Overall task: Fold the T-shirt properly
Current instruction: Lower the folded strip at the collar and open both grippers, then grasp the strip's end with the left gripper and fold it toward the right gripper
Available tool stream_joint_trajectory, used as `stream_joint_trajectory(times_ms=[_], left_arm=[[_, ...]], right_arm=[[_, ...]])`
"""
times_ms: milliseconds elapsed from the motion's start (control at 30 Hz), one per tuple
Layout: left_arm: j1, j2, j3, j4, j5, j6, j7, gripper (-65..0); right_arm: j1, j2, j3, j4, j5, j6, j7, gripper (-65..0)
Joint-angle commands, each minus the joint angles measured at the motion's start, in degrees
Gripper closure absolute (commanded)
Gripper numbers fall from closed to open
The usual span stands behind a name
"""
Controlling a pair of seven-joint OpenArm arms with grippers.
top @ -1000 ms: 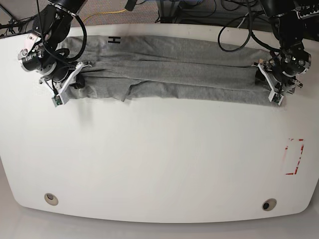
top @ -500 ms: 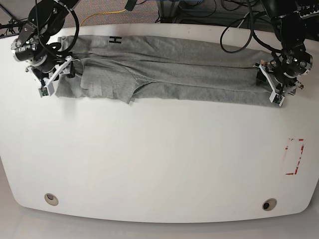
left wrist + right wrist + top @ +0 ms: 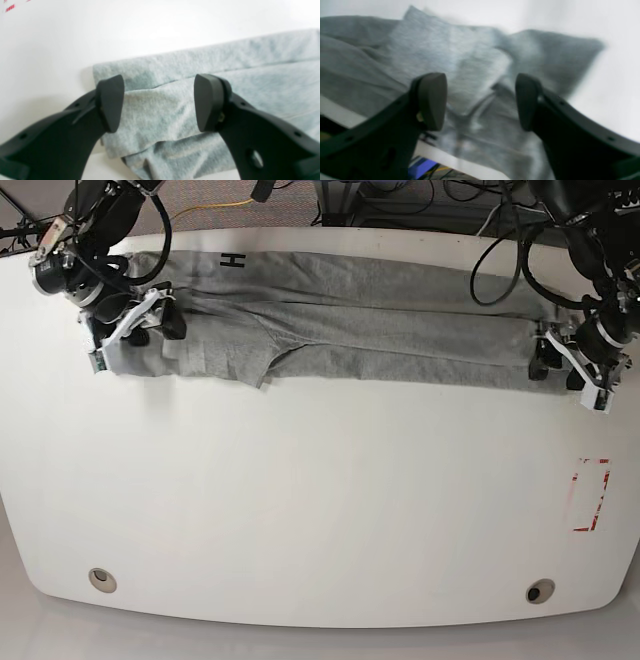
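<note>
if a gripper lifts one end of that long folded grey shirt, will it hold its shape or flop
Probably flop: the T-shirt is thin cloth already creased and bunched near its ends, so the lifted part would likely sag and unfold. It looks light, lying flat on the table. Pushed, it would more likely wrinkle than slide whole.
</note>
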Motion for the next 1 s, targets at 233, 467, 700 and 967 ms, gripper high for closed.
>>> stream_joint_trajectory(times_ms=[233,467,700,967], left_arm=[[-2.55,-3.58,-10.34,-7.11,-5.52,-0.06,5.50,-57.4],[-2.64,-4.29,-10.52,-15.28,-5.61,-0.06,5.24,-57.4],[-3.17,-3.85,-9.38,-19.24,-5.61,-0.06,5.15,-57.4],[-3.34,-4.02,-1.55,-22.76,-5.61,-0.06,5.24,-47.2]], right_arm=[[0.23,0.72,-4.61,-12.54,0.89,0.08,3.63,-26.5],[0.15,2.74,-7.69,-15.18,-1.92,0.08,6.97,-26.0],[0.50,2.56,-7.77,-15.18,-3.06,0.08,7.15,-25.7],[0.50,2.56,-7.60,-14.91,-3.33,0.08,7.06,-25.5]])
